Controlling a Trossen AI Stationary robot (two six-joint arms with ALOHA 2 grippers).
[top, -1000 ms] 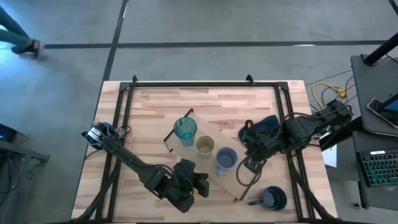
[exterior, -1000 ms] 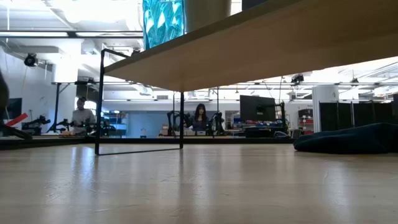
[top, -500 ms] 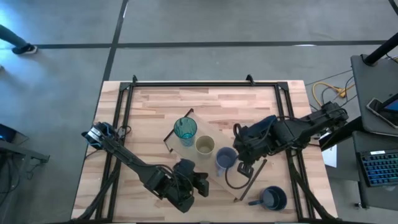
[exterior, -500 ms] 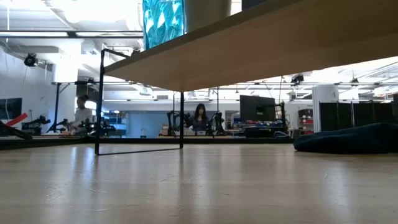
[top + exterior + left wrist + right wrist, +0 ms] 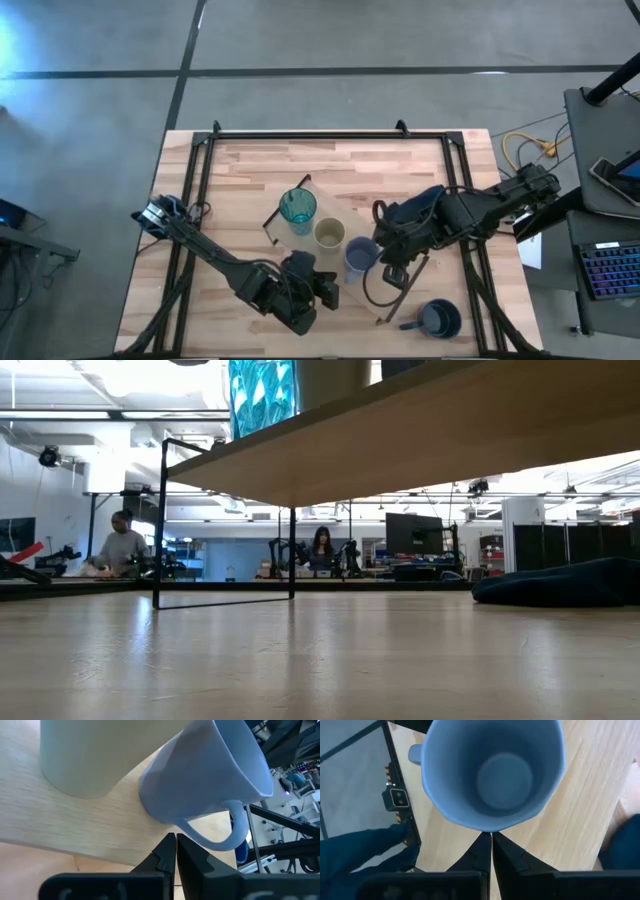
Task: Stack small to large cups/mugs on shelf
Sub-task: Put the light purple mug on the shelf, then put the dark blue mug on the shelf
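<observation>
The light-wood shelf [image 5: 345,255] lies slantwise across the table. On it stand the teal tumbler [image 5: 297,210], the yellowish-olive cup [image 5: 330,234] and the periwinkle cup [image 5: 360,256], each upright on its base. The navy mug [image 5: 440,318] stands on the tabletop near the near right corner. My right gripper [image 5: 491,839] is shut, its tips at the periwinkle cup's [image 5: 492,770] wall. My left gripper [image 5: 175,842] is shut, at the shelf's near side, pointing at that cup's base by its handle [image 5: 220,837]. My right gripper has its shut fingertips [image 5: 485,845] against the periwinkle cup's outer wall just under the rim [image 5: 487,827], on the side away from the handle. It comes slanting down from the table's right. The cup stands upright on the shelf. My left gripper: whether its shut tips touch the cup's handle root [image 5: 182,822], I cannot tell.
A dark blue cloth [image 5: 425,200] lies on the table under my right arm and shows in the low view [image 5: 570,582]. Thin dark bars [image 5: 290,200] stand at the shelf's short ends. Black frame rails run along the table's edges. People show in the room behind.
My right gripper has gone toward the table's left, up to the periwinkle cup, and stays shut.
</observation>
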